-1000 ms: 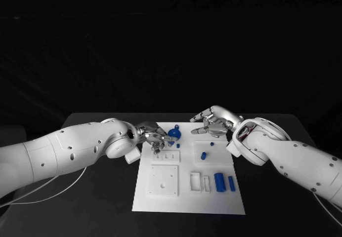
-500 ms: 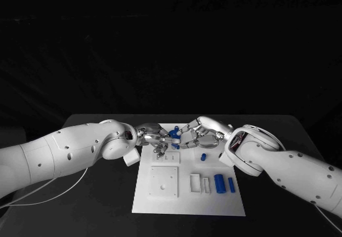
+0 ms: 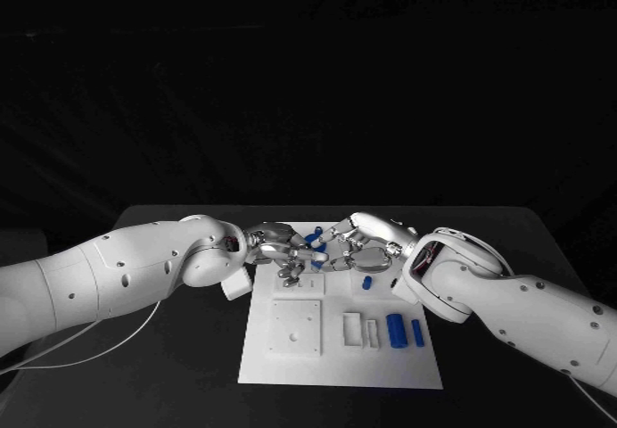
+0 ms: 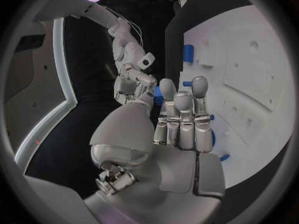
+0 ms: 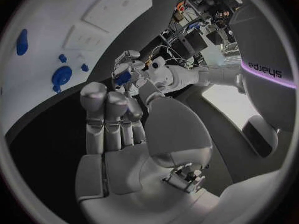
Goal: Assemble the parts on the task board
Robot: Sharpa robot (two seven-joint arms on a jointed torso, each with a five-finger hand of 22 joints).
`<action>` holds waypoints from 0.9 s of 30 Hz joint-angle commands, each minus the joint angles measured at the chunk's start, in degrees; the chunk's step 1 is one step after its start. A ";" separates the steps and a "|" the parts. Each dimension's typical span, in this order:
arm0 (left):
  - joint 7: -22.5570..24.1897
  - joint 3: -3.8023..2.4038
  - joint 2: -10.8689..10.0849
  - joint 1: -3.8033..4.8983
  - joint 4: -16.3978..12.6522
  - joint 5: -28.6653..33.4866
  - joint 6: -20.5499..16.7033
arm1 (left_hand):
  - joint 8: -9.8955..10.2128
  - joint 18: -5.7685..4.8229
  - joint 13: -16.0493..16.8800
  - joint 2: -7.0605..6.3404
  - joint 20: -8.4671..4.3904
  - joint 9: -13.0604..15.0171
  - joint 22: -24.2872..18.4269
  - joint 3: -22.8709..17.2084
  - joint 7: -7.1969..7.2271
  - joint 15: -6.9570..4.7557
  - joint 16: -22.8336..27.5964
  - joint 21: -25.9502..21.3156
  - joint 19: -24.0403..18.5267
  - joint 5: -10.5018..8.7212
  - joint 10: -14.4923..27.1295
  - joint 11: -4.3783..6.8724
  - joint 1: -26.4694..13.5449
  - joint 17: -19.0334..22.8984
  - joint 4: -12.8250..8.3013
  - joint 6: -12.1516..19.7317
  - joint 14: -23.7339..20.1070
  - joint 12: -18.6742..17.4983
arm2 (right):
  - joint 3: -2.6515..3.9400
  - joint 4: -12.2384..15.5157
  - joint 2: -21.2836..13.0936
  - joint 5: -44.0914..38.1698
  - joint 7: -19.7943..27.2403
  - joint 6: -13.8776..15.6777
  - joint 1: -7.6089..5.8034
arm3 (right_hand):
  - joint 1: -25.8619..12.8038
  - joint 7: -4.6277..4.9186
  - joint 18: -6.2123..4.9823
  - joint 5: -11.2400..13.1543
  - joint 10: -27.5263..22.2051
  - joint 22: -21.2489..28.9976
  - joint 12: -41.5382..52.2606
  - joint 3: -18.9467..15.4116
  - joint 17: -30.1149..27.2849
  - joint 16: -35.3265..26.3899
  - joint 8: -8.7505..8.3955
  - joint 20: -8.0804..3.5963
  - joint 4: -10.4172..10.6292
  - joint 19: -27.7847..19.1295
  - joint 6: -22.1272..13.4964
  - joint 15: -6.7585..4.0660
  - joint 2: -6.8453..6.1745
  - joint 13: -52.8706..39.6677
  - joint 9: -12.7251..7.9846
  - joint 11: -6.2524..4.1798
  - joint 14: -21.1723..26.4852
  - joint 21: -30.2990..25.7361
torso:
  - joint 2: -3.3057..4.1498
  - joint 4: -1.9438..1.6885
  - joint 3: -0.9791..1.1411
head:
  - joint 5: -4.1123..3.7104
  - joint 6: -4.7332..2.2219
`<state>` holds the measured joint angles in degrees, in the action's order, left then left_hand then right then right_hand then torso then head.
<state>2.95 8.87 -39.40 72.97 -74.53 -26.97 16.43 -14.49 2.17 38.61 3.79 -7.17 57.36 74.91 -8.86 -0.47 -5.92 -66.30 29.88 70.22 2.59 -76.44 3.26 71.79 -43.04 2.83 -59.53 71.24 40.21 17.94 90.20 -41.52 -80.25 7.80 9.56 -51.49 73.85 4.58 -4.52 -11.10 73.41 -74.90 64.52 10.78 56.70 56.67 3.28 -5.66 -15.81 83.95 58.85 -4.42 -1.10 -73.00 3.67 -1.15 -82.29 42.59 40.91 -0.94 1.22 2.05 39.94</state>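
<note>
While both hands met over the far end of the board [image 3: 341, 357], a small blue part [image 3: 315, 237] sat between their fingertips, apparently so that one hand could pass it to the other or turn it for fitting. The left hand [image 3: 276, 247] pinched the part, as the right wrist view showed [image 5: 122, 77]; its other fingers were curled. The right hand [image 3: 361, 242] reached in from 3 o'clock with fingers half curled close to the part; whether it also gripped the part could not be told. A round blue part [image 5: 62, 76] lay on the board below the hands, beside small studs [image 5: 63, 58], probably awaiting the held piece. Toward 5 o'clock of the hands, a short peg [image 3: 366, 283] lay alone, and two cylinders [image 3: 398, 329] lay side by side nearer the robot, left unused beside the empty white trays.
</note>
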 commanded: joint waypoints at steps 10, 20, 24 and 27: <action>1.70 -0.05 0.23 0.06 -0.20 0.70 2.47 | -0.38 -0.38 -0.15 4.02 -0.07 -0.13 1.09 -0.03 0.23 -0.11 -0.60 -0.05 0.28 0.17 0.05 0.21 4.26 0.20 -0.59 0.26 -0.25 0.25 | -0.40 0.11 -0.13 -1.65 0.91 -3.35 0.09 | 0.08 -0.16 0.64 1.73 -0.03 -4.85 0.08 4.92 0.19 -0.01 0.28 -0.39 -0.28 3.15 2.13 -0.40 -0.46 -0.34 0.04 -0.24 0.05 -0.07 | -0.01 -0.03 -0.03 | 0.07 0.31; 2.01 -0.06 0.27 0.06 -0.20 0.67 2.87 | -0.40 -0.37 -0.24 4.00 -0.08 -0.44 1.09 -0.01 0.23 -0.12 -0.77 0.05 0.28 0.17 0.05 0.22 4.33 0.22 -0.78 0.19 -0.20 0.31 | -0.57 -0.15 -0.20 -1.78 0.80 -4.12 0.09 | -0.57 0.18 0.43 2.59 -0.10 -4.93 0.24 5.95 0.30 0.07 0.27 -0.12 0.01 3.18 3.85 -0.06 0.56 -0.53 0.05 0.38 0.11 -0.02 | -0.01 -0.05 -0.01 | 0.09 0.48; 2.10 -0.06 0.24 0.06 -0.19 0.66 3.10 | -0.40 -0.37 -0.25 4.00 -0.08 -0.47 1.09 -0.01 0.23 -0.12 -0.78 0.05 0.28 0.17 0.05 0.22 4.32 0.23 -0.79 0.18 -0.21 0.31 | -0.58 -0.35 -0.20 -1.71 0.80 -3.92 0.09 | -1.09 0.38 0.21 4.18 -0.12 -4.90 0.36 6.95 0.34 0.12 0.28 0.11 0.36 3.18 4.59 0.14 1.11 -0.60 0.07 0.70 0.09 -0.14 | 0.00 -0.02 -0.02 | 0.06 0.55; 2.58 -0.06 0.23 0.06 -0.24 0.65 3.55 | -0.38 -0.37 -0.31 3.94 -0.07 -0.69 1.08 0.02 0.23 -0.10 -0.77 0.06 0.20 0.17 0.08 0.19 4.34 0.39 -0.92 0.12 -0.32 0.32 | -0.59 -0.61 -0.18 -1.67 0.67 -4.05 0.09 | -1.48 0.45 0.16 4.73 -0.14 -4.91 0.36 7.05 0.35 0.13 0.30 0.17 0.71 3.18 4.76 0.20 1.17 -0.58 0.08 0.80 0.10 -0.08 | 0.01 -0.03 -0.02 | 0.19 0.67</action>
<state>3.71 8.95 -39.24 72.90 -74.65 -26.96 18.73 -14.71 2.17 38.38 3.95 -7.17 56.72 74.90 -8.58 -0.62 -5.81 -66.74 29.89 70.22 2.62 -76.24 3.05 71.93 -42.73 2.50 -59.22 71.14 40.21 17.47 89.78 -41.66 -81.32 8.11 7.17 -51.53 72.79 4.96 -4.39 -6.44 73.41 -74.90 64.55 17.67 56.96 56.67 3.38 -5.73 -15.32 84.04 63.26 -4.41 -0.10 -73.55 3.66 -0.71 -82.28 42.59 40.90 -0.97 1.19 2.12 40.48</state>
